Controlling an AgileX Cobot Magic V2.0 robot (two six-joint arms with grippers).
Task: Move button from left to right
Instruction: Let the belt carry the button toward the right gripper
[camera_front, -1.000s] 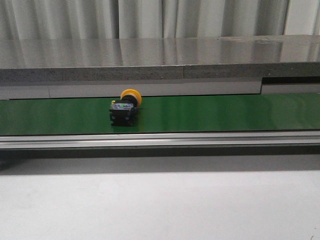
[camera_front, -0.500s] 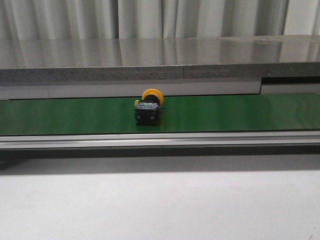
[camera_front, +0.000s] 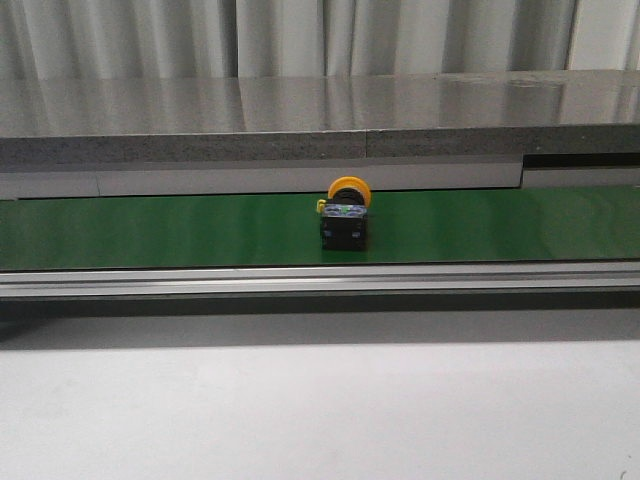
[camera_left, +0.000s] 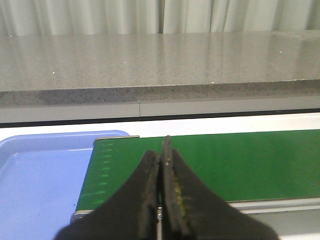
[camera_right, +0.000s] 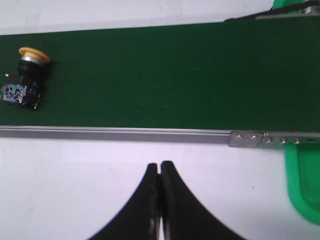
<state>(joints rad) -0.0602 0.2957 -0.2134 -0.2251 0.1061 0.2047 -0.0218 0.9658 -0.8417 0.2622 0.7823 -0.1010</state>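
1 button (camera_front: 344, 213) mid-belt (camera_front: 150, 230), head toward far edge | right claw (camera_right: 160, 170) closed, empty, nearer, button off its side | left claw (camera_left: 162, 165) closed, empty

Front camera faces the green belt (camera_front: 180, 228) level-on; both wrist cameras view it from nearer, higher.

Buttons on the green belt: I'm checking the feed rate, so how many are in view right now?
1. The button lies near the middle of the green belt in the front view; the right wrist view shows the same one. None shows in the left wrist view.
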